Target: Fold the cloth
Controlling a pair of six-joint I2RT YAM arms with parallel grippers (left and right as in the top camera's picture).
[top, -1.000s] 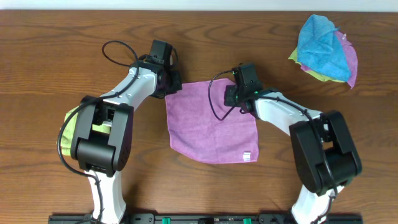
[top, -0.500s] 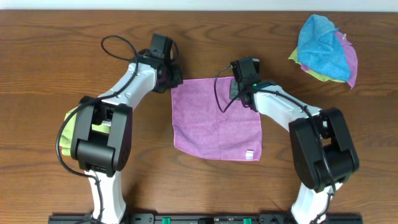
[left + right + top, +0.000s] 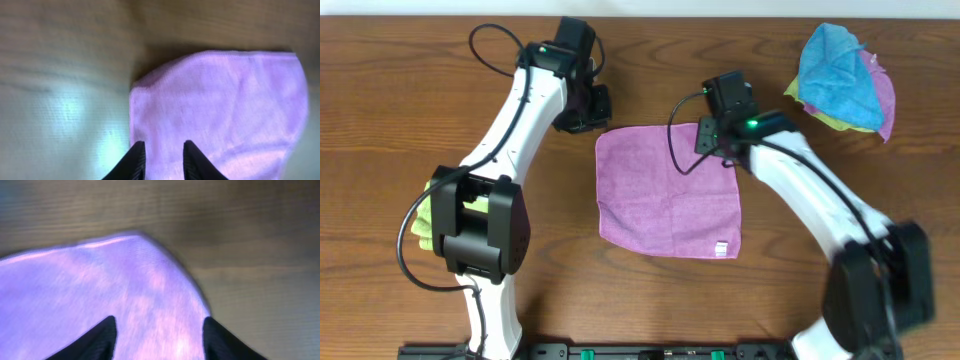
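Observation:
The cloth (image 3: 668,190), magenta-purple with a small white tag (image 3: 718,247) at its near right corner, lies spread flat on the wooden table (image 3: 400,90). My left gripper (image 3: 590,112) hovers just beyond the cloth's far left corner. In the left wrist view its fingers (image 3: 136,159) stand a little apart over the cloth (image 3: 225,105), with nothing between them. My right gripper (image 3: 710,138) hangs over the far right corner. In the right wrist view its fingers (image 3: 102,336) are spread wide above the cloth (image 3: 100,285), and they hold nothing.
A heap of cloths (image 3: 842,78), bright blue over lime-green and purple, sits at the far right of the table. A lime-green folded cloth (image 3: 423,218) lies at the left, partly under the left arm. Black cables loop off both wrists.
Both grippers were shut on the cloth's far corners and shifted it slightly right. Now both have opened, let go and lifted away, the left arm swinging toward the far edge.

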